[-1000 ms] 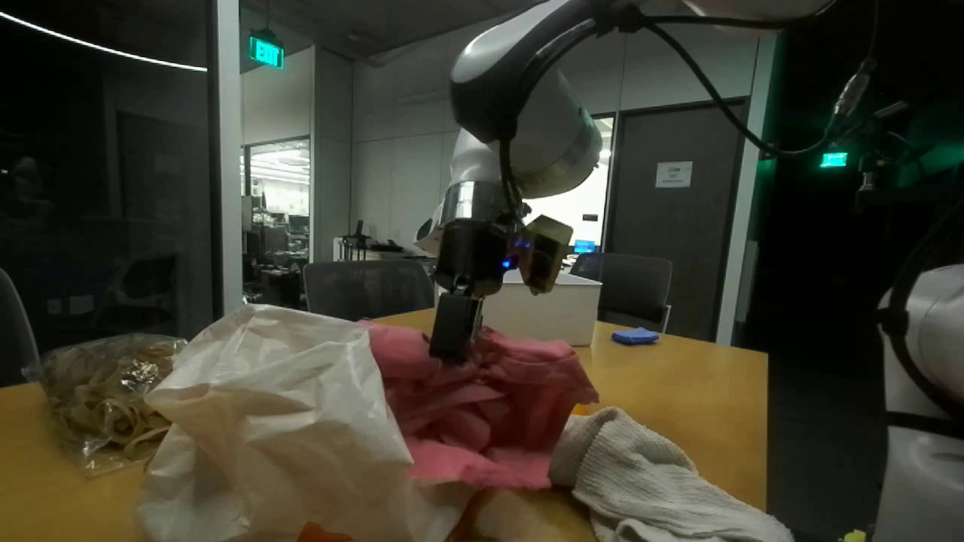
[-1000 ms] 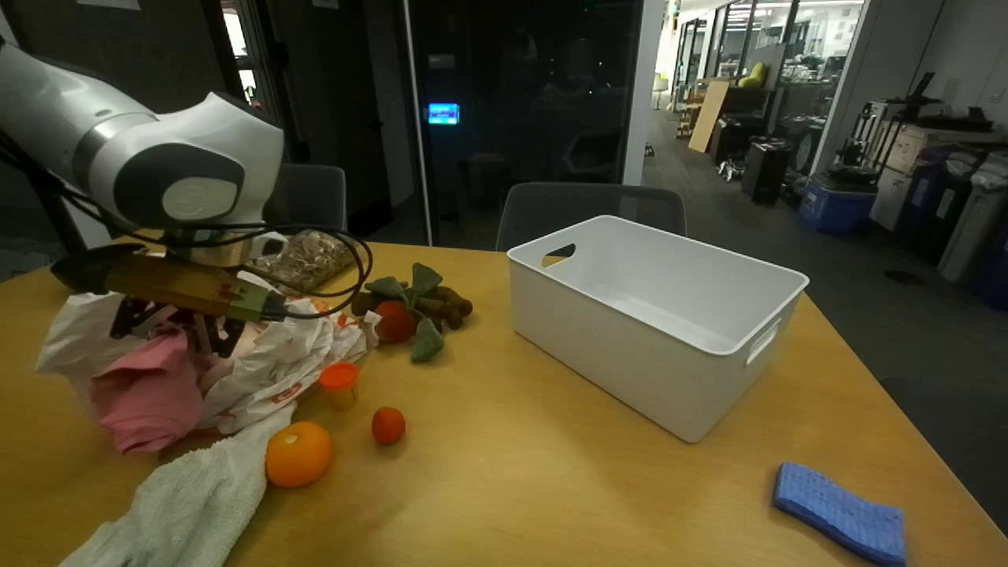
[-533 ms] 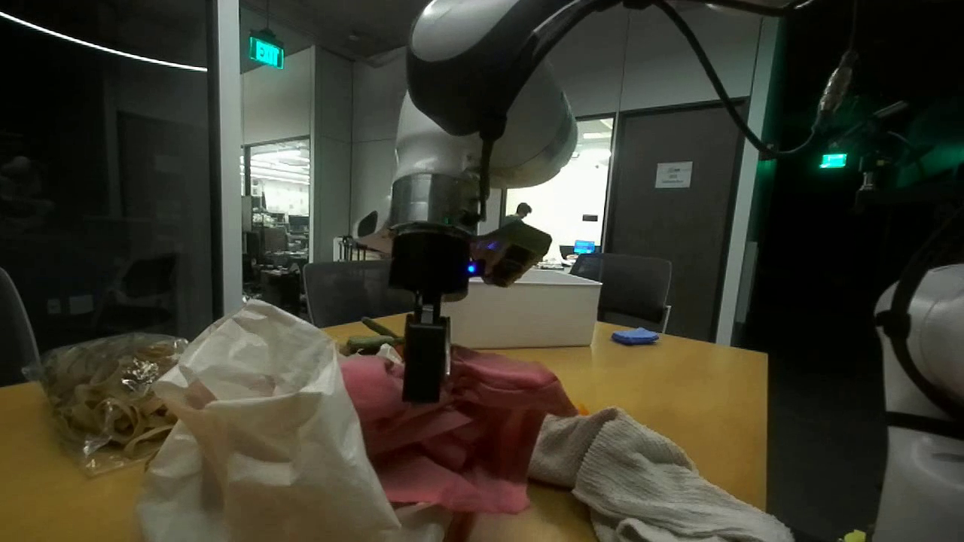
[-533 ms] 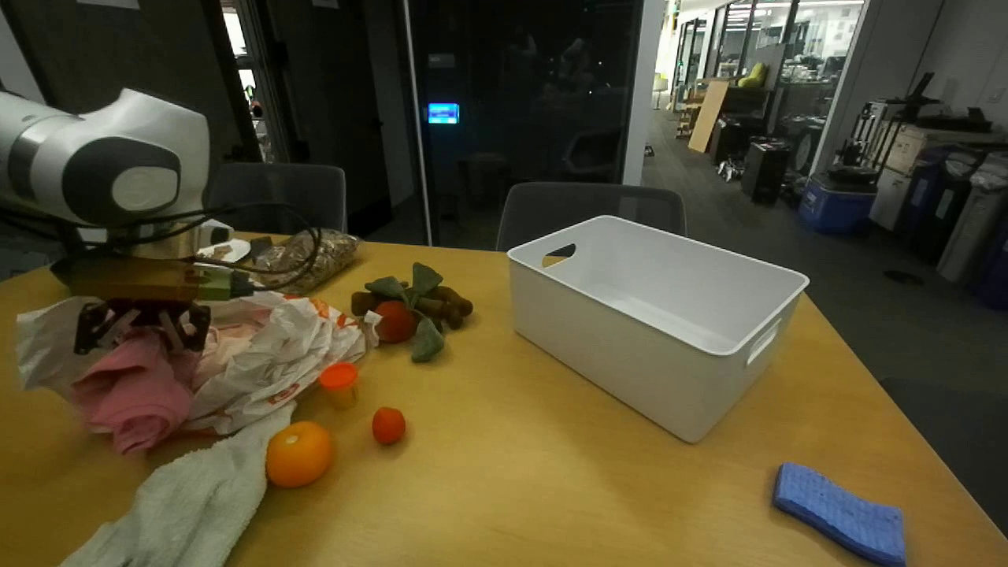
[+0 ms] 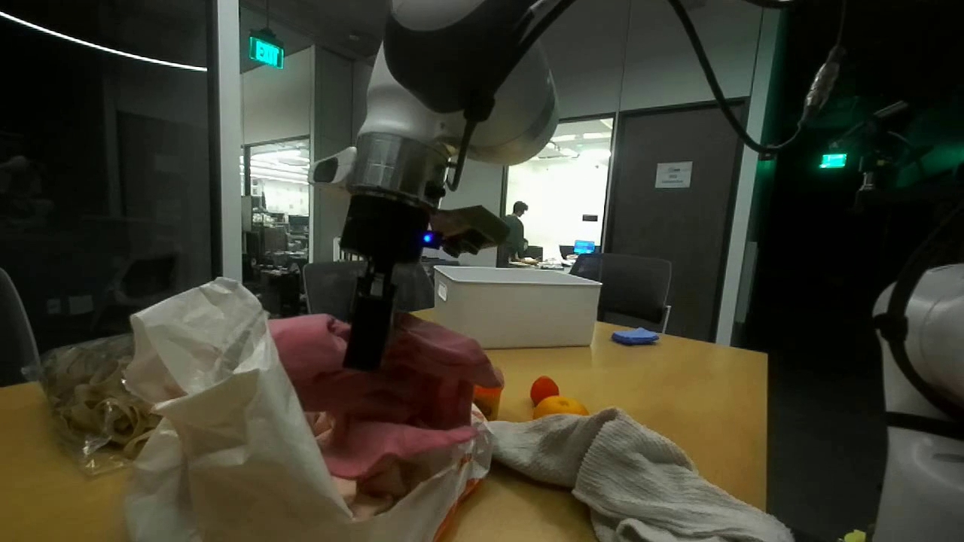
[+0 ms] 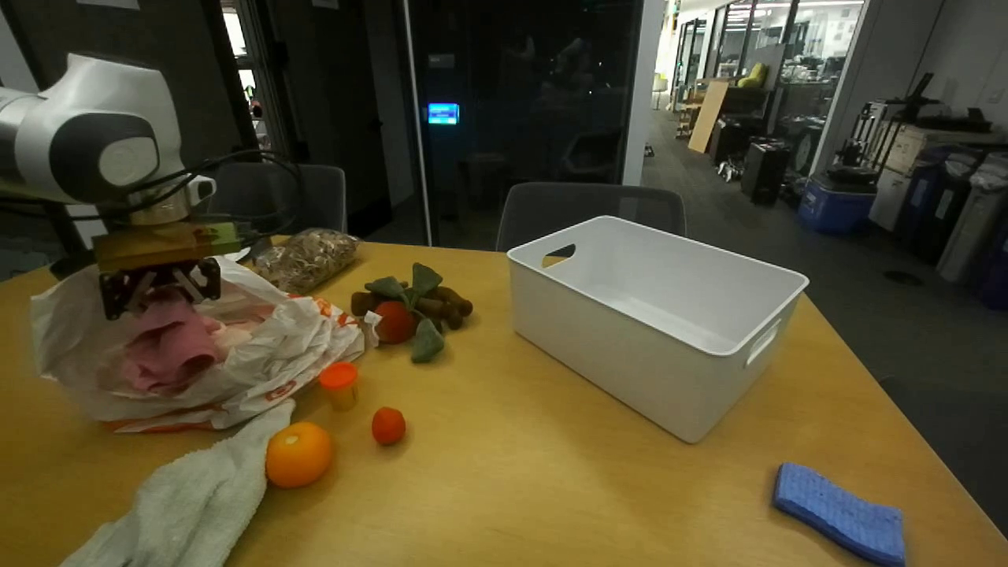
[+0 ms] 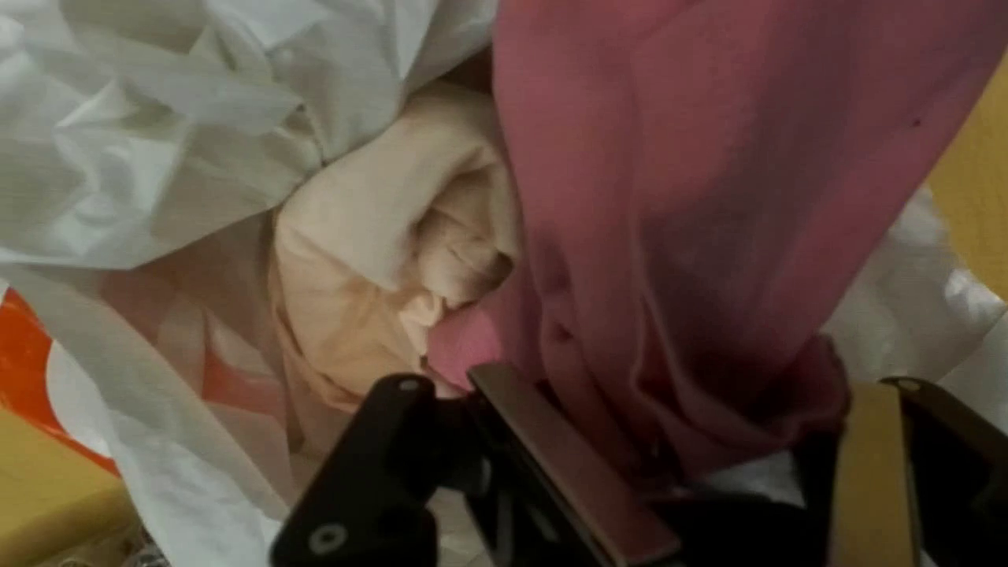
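Between bag (image 6: 272, 358) edges — fingers (image 7: 571, 465) grip pink cloth (image 6: 169, 346), bin (image 6: 614, 346) well apart.

Our white-and-black Panda arm (image 6: 94, 130)
We see a silver wrist collar (image 5: 395, 167); black cable (image 5: 704, 62); blue light (image 5: 428, 239); black Robotiq gripper (image 7: 679, 380).

Office meeting room — wood-topped table (image 6: 551, 496), mesh-backed chairs (image 6: 594, 209), dark glass wall (image 6: 520, 177), lit exit sign (image 5: 266, 50)

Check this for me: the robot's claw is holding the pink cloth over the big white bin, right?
Not quite: the robot's claw is holding the pink cloth, but over the white plastic bag, not the big white bin, as both exterior views show.
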`<action>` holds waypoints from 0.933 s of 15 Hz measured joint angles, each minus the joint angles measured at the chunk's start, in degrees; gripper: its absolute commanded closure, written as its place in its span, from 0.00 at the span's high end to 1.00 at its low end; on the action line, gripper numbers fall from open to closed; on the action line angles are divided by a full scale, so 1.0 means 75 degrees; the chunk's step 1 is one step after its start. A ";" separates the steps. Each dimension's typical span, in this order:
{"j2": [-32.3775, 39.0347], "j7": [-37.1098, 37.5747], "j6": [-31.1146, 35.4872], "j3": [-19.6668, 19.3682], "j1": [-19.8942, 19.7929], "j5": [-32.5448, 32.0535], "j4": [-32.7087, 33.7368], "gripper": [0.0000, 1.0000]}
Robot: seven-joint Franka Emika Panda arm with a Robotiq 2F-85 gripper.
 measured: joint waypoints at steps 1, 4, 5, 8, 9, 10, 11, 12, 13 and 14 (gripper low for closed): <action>0.0113 -0.0098 0.0181 0.0031 0.0021 -0.0002 0.0043 0.08; 0.0403 -0.0251 0.0503 0.0219 0.0096 -0.0063 0.0222 0.08; 0.0463 -0.0318 0.0527 0.0289 0.0132 -0.0064 0.0293 0.08; 0.0638 -0.0479 0.0534 0.0384 0.0180 0.0022 0.0464 0.08; 0.0734 -0.0550 0.0539 0.0371 0.0155 0.0071 0.0501 0.08; 0.0854 -0.0625 0.0541 0.0347 0.0104 0.0117 0.0527 0.08; 0.0994 -0.0691 0.0551 0.0313 0.0030 0.0149 0.0552 0.07; 0.1150 -0.0754 0.0580 0.0280 -0.0065 0.0167 0.0573 0.07; 0.1304 -0.0812 0.0612 0.0244 -0.0165 0.0191 0.0590 0.07; 0.1455 -0.0861 0.0637 0.0215 -0.0270 0.0223 0.0611 0.07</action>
